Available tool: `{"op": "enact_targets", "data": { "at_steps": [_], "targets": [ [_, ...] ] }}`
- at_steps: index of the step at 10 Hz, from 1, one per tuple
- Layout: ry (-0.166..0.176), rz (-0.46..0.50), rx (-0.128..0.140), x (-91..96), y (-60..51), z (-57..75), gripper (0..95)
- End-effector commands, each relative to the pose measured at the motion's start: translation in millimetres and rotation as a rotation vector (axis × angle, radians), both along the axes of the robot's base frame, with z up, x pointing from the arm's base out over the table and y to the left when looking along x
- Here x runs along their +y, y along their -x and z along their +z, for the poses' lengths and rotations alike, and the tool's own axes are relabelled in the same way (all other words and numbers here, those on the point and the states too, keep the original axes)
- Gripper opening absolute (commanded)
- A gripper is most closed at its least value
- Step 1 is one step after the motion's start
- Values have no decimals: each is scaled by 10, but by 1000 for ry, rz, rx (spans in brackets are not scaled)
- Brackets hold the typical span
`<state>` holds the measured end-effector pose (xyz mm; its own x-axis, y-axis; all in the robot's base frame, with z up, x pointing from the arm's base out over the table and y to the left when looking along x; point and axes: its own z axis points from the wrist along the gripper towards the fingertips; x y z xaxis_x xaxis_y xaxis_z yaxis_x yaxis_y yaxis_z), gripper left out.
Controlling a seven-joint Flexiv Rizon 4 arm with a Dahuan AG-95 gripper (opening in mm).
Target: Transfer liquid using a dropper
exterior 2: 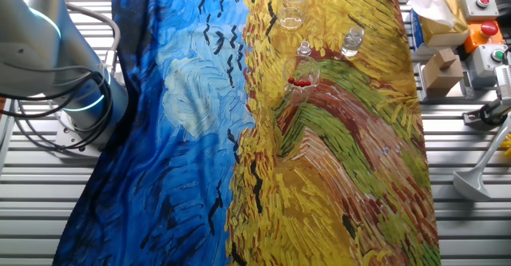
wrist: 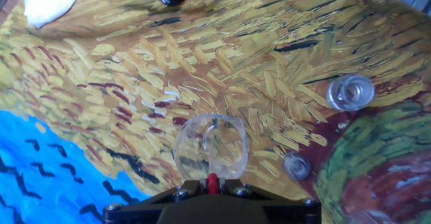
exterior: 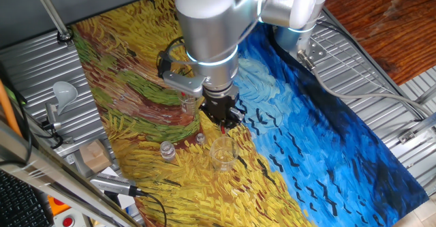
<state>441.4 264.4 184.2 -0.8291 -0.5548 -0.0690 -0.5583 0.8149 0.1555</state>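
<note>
A matt painted cloth [exterior: 327, 152] covers the table under a clear glass beaker [wrist: 210, 146].

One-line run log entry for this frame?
phase: dropper carried | claw: shut on dropper | position: above clear beaker | nearby: two small vials | liquid moved: cannot tell

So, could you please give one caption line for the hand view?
The claw holds a red-bulbed dropper above a clear beaker, two small vials alongside.
</note>
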Motion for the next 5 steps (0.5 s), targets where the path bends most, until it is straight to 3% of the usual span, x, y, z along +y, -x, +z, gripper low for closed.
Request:
{"op": "enact_targets", "data": {
  "at_steps": [1,5],
  "targets": [
    [0,-1,-8,32,-12,-87,0],
    [6,4,-32,85,23,-353,0]
  ]
}}
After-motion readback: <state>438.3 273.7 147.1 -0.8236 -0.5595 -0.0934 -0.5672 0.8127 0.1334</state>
